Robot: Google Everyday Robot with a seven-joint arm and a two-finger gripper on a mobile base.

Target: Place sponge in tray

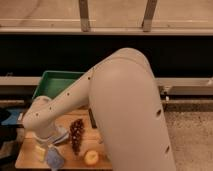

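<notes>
Jaws spread wide on the gripper (49,145), and it's down low over the front-left corner of the wooden board (25,161), pointing down from the end of the big white arm (75,97) that sweeps across the middle of the view. Right under it, at the board's front edge, there's the sponge (53,158), a small blue-grey block lying on the wood; whether a fingertip touches it, I cannot tell, but it isn't lifted. Just to its left sits a small yellow item (39,150), too blurred to name. Further right on the board, a dark bunch of grapes (76,135) runs front to back, and near the front edge beside it a round yellowish fruit (91,158). A small dark rectangular object (92,119) lies behind the grapes, close against the arm's bulk. Now the tray (54,80): green, raised rim, sitting behind the board at the back left, its right end hidden by the arm. Sponge and tray are well apart, with the arm's wrist between them.
</notes>
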